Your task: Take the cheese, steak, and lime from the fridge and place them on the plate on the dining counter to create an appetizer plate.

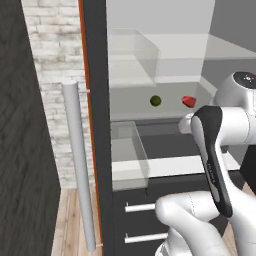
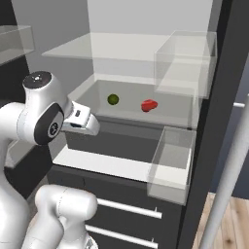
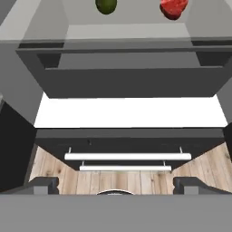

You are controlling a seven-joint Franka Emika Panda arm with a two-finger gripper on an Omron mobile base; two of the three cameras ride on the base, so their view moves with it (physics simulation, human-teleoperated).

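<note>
The fridge (image 1: 95, 100) stands open, showing its pale interior. On a middle shelf, well back, the dark-green lime (image 1: 156, 100) (image 2: 113, 99) (image 3: 106, 5) lies left of the red steak (image 1: 188, 101) (image 2: 149, 105) (image 3: 174, 7), a short gap between them. My gripper (image 3: 116, 186) is open and empty, its tips spread wide. It hovers in front of the fridge, below and short of that shelf, pointing at the dark drawer front under it. The hand (image 2: 81, 121) sits left of the lime in the right base view. The cheese, the plate and the dining counter are out of view.
Clear bins (image 1: 129, 150) (image 2: 171, 163) hang on the fridge's side by its long grey handle (image 1: 79, 165). A white ledge (image 3: 131, 113) juts out under the dark drawer. Two lower drawers with silver bar handles (image 3: 127, 157) sit above the wooden floor. A brick wall (image 1: 50, 50) stands left.
</note>
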